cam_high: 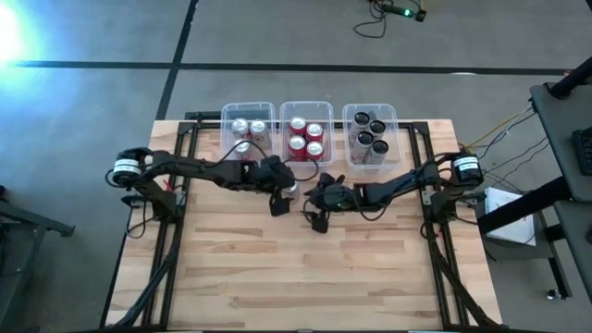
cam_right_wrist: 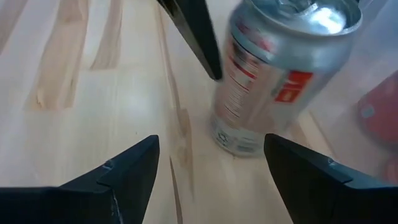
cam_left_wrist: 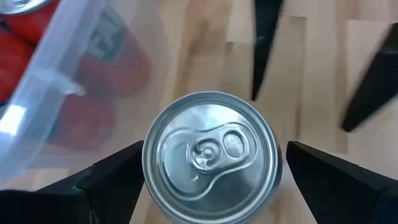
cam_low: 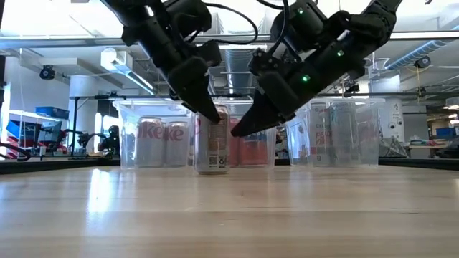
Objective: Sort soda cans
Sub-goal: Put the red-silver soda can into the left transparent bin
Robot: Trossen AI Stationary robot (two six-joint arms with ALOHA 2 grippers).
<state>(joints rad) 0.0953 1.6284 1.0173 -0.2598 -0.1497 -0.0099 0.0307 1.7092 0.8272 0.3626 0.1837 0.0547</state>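
I had the left gripper (cam_left_wrist: 208, 180) open astride the silver can (cam_left_wrist: 210, 155) on the tabletop (cam_high: 277, 268) — centre first, then close. Right gripper (cam_right_wrist: 211, 180) open, empty, beside it.

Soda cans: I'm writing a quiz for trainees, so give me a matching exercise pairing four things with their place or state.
1. red cans
2. black cans
3. lone silver can
4. right gripper

a. right bin
b. on the table, between the open left gripper fingers
c. middle bin
d. open, beside the lone can

Pairs: 1-c, 2-a, 3-b, 4-d
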